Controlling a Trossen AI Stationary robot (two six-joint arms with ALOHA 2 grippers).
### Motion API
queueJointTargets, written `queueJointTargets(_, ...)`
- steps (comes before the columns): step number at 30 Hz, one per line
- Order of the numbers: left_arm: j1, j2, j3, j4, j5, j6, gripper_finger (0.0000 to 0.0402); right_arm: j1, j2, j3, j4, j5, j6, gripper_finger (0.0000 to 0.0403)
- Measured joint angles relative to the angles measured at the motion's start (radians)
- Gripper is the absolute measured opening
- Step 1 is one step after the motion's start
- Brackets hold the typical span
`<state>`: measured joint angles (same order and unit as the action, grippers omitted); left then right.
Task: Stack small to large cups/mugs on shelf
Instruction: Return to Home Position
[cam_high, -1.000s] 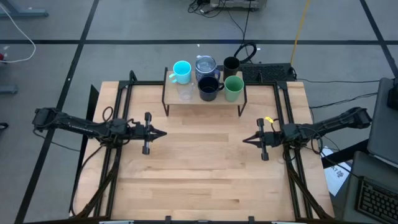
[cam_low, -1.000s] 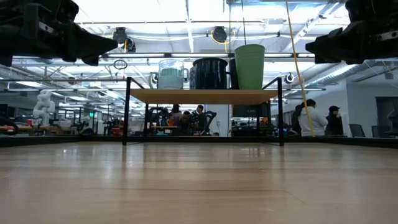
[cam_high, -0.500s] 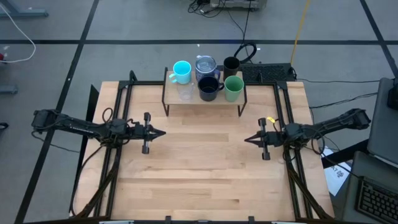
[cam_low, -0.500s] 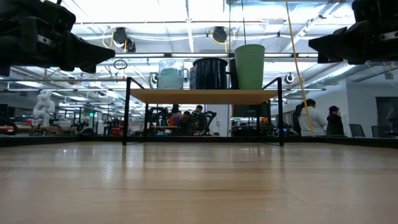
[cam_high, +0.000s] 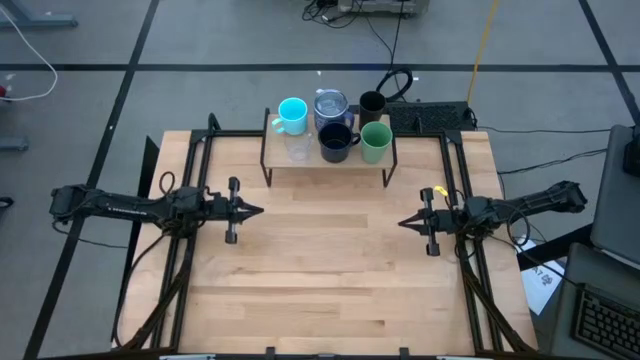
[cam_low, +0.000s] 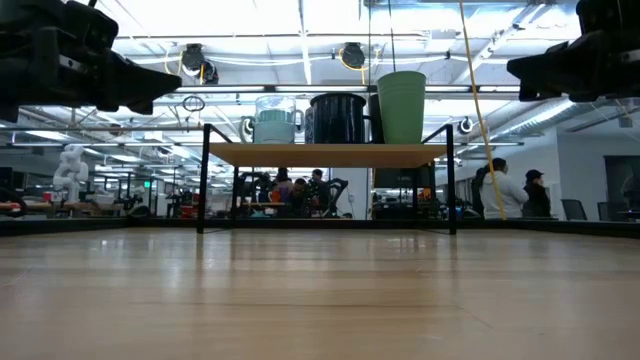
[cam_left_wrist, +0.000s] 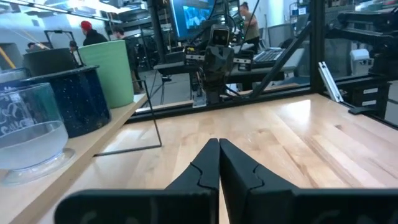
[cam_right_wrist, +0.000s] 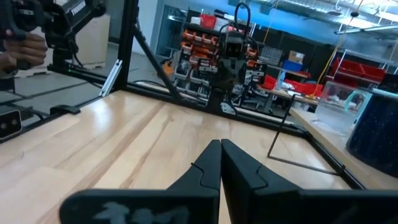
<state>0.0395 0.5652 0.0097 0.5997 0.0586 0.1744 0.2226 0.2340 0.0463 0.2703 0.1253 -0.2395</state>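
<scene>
The light-wood shelf (cam_high: 330, 166) stands on thin black legs at the table's far middle. On its top stand the cyan mug (cam_high: 292, 114), the blue-purple mug with silvery top (cam_high: 330, 104), the black tumbler (cam_high: 372, 102), the clear glass (cam_high: 298, 148), the dark handled mug (cam_high: 336, 142) and the green cup (cam_high: 376, 142), each on its base. My left gripper (cam_high: 262, 210) is shut and empty above the table's left half. My right gripper (cam_high: 400, 222) is shut and empty above the right half. Both point toward the table's middle and stand clear of the tabletop in the low view (cam_low: 178, 82) (cam_low: 510, 68).
Bare tabletop (cam_high: 330, 270) lies between the grippers and toward the near edge. Black frame rails (cam_high: 190, 180) (cam_high: 462, 180) run along both sides. A person's hand (cam_right_wrist: 18, 50) shows beyond the table. People show in the room behind the table (cam_low: 500, 190).
Both grippers have drawn back a little, still shut: the left toward the table's left edge, the right toward the right edge. The cups and the shelf have stayed where they were.
</scene>
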Motion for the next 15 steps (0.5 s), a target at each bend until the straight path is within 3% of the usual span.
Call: queueJointTargets(15, 0.013, -0.158, 0.0, -0.174, -0.001, -0.019, 0.0004, 0.0, -0.176, -0.001, -0.144, 0.0, 0.003, 0.0)
